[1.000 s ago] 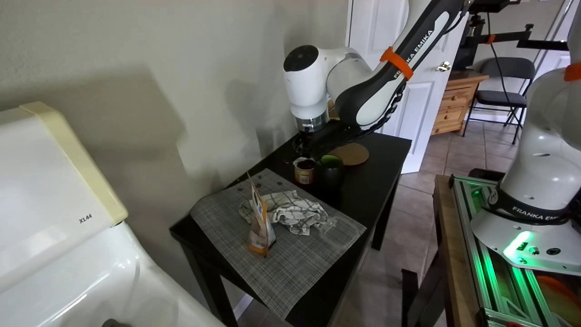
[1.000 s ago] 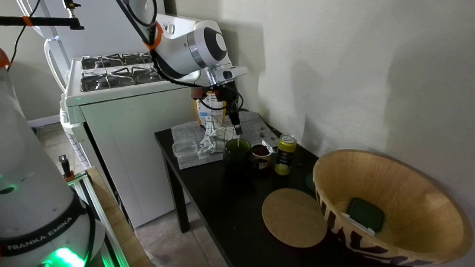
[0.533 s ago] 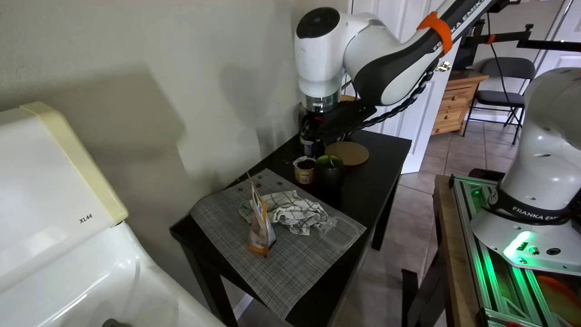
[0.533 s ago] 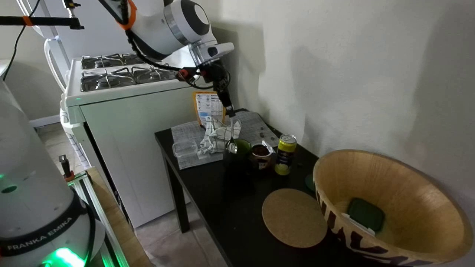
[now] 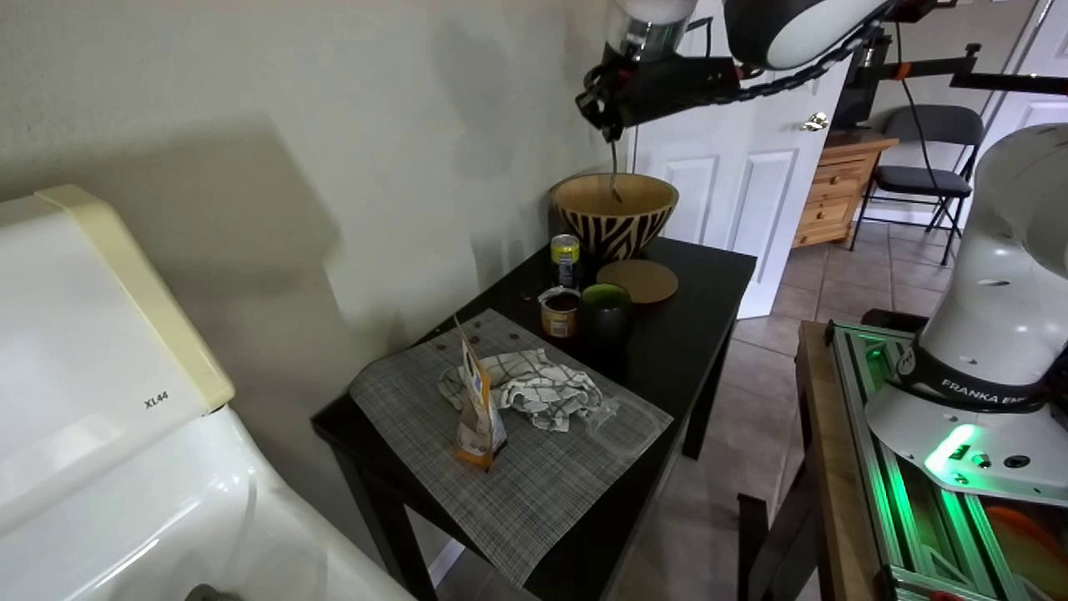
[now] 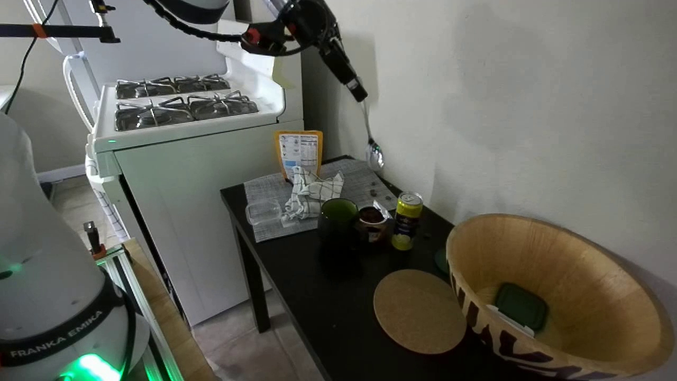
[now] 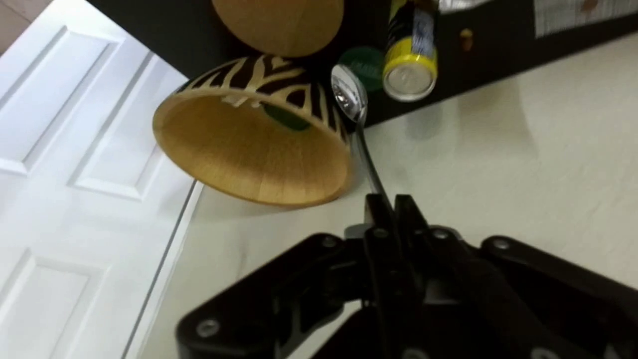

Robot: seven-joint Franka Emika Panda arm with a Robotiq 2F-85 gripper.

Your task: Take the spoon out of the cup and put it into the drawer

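Pinching the spoon (image 6: 374,150) by its handle in the gripper (image 7: 390,203), aloft and clear of the cup (image 6: 338,225), I risk it pivoting or slipping (that handle looks thin) if I swing too fast.

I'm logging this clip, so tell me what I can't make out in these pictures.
Spoon: end of its handle, hidden by the gripper in all views.
Dark cup: floor, hidden by its near wall in both exterior views.
Orange-edged pouch: small print, too tiny in an exterior view.
Drink can: lettering, blurred in the wrist view.
Robot arm: cut off by the top edge in both exterior views.
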